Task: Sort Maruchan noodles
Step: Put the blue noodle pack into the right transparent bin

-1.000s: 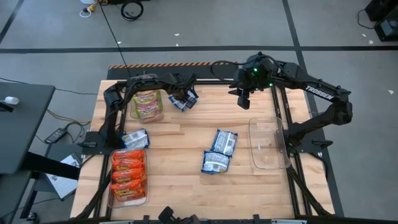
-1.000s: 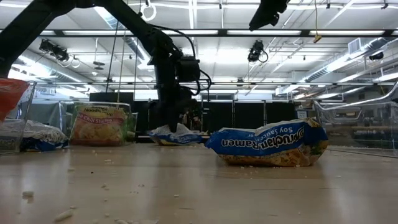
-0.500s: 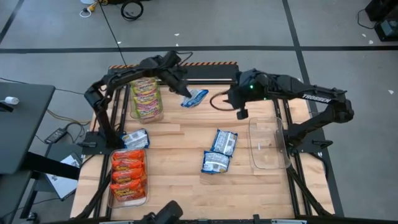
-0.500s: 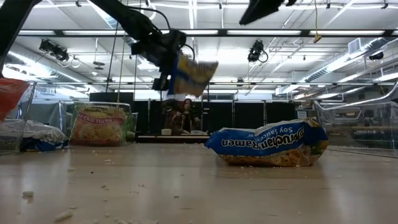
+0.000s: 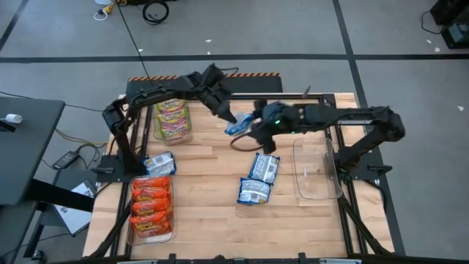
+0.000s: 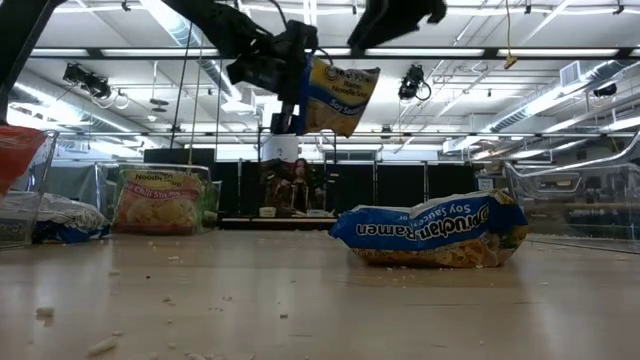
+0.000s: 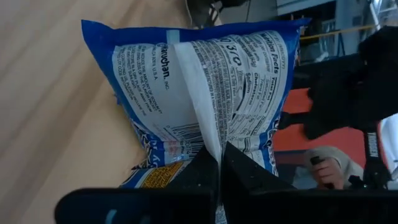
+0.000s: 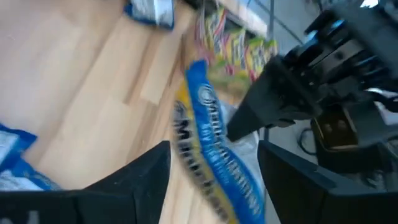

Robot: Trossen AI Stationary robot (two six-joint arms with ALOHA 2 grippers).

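My left gripper [image 5: 229,117] is shut on a blue-white noodle packet [image 5: 239,126], held high above the table's far middle; the low view shows it [image 6: 340,95] in the air. My right gripper [image 5: 258,136] is open just right of it. In the right wrist view its fingers stand on either side of the packet's edge [image 8: 208,155]. Two more blue-white packets [image 5: 264,167] [image 5: 254,191] lie flat on the table's middle. Green-pink-yellow packets [image 5: 172,121] stand in a bin at the far left. Orange-red packets [image 5: 150,209] fill a bin at the near left. My left gripper pinches the raised back seam [image 7: 210,146] of the packet between its two fingers [image 7: 202,169], near one short end. The packet is lifted clear of the table and stands out beyond the fingertips, its printed back toward the wrist camera. My right gripper: I cannot tell whether its fingers touch the packet.
An empty clear bin [image 5: 316,170] sits at the table's right. A blue-white packet [image 5: 160,163] lies at the left, by the orange bin. Bare wood shows along the near middle. A person stands in the room beyond the table.
My left gripper has lifted the blue-white packet off the table at the far edge and carried it up and toward the right. My right gripper has come leftward and toward the near edge, up to the packet, so the two grippers now meet over the far middle.
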